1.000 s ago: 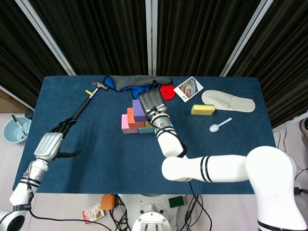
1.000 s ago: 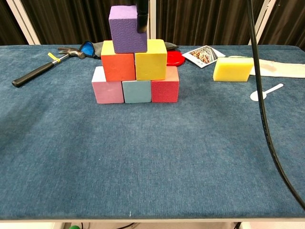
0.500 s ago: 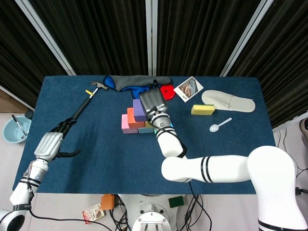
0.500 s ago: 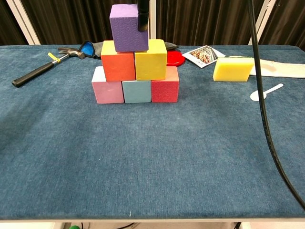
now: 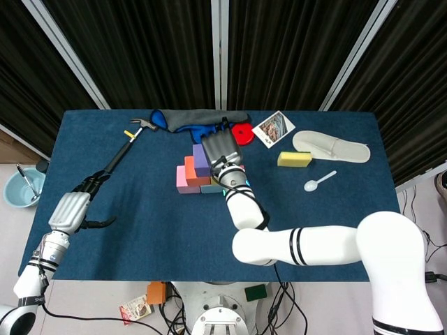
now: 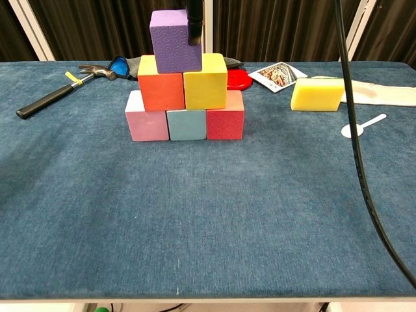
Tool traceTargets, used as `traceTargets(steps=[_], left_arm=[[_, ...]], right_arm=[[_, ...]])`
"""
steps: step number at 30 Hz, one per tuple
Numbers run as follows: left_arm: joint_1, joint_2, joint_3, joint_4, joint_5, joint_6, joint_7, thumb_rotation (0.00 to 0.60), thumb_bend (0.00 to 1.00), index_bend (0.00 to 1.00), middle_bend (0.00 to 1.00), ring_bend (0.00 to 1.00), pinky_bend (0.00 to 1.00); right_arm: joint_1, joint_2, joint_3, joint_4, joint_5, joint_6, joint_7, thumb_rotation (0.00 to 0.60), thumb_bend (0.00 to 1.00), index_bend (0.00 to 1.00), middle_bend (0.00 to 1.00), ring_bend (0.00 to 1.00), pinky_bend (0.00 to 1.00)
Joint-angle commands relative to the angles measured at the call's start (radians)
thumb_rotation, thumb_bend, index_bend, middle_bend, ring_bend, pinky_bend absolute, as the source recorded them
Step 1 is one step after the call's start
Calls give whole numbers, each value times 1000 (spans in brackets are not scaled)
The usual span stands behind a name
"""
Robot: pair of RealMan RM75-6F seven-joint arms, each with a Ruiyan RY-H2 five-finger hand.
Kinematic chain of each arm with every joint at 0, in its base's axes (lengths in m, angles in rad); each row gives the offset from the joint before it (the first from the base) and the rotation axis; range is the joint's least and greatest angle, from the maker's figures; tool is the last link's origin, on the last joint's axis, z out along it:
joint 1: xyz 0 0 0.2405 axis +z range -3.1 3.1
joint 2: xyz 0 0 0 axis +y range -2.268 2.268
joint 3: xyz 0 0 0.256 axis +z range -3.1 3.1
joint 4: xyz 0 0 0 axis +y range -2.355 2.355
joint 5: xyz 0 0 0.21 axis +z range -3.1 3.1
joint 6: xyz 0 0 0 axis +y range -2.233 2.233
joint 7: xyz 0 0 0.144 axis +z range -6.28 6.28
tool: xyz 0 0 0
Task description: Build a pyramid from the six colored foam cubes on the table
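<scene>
A pyramid of foam cubes stands at mid-table. Its bottom row is a pink cube, a light blue cube and a red cube. On these sit an orange cube and a yellow cube. The purple cube lies on top, offset to the left. My right hand hovers over the stack and has let go of the purple cube, with one finger on its right side. My left hand rests open at the table's left edge, holding nothing.
A hammer lies at the back left. A blue and grey cloth, a red disc and a picture card lie behind the stack. To the right are a yellow sponge, a white slipper and a white spoon.
The purple cube has shifted a little to the right and settled slightly lower on the orange and yellow cubes. My left hand has not moved.
</scene>
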Motion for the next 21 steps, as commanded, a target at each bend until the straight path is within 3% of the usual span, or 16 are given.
traceTargets(steps=[1, 7, 12, 17, 21], left_arm=[[0, 0, 0, 1, 0, 0, 0, 458, 154, 84, 26, 61, 208], [-3, -2, -2, 4, 1, -4, 0, 446, 154, 84, 26, 61, 208], [-4, -4, -10, 21, -14, 3, 32, 451, 154, 84, 26, 61, 208], [10, -9, -20, 53, -39, 37, 84, 452, 153, 84, 26, 61, 206], [36, -16, -28, 93, -24, 95, 57, 504, 154, 84, 26, 61, 202]], right_arm=[[-2, 0, 3, -3, 4, 1, -3, 600, 138, 169, 217, 128, 0], [-9, 3, 13, -13, 6, 0, -7, 600, 132, 128, 199, 126, 0], [-72, 90, 21, -128, -68, 29, 54, 600, 132, 57, 120, 91, 0], [-266, 265, -53, -325, -319, 106, 216, 600, 155, 44, 99, 57, 0], [-477, 393, -173, -437, -627, 138, 399, 600, 178, 44, 97, 37, 0]])
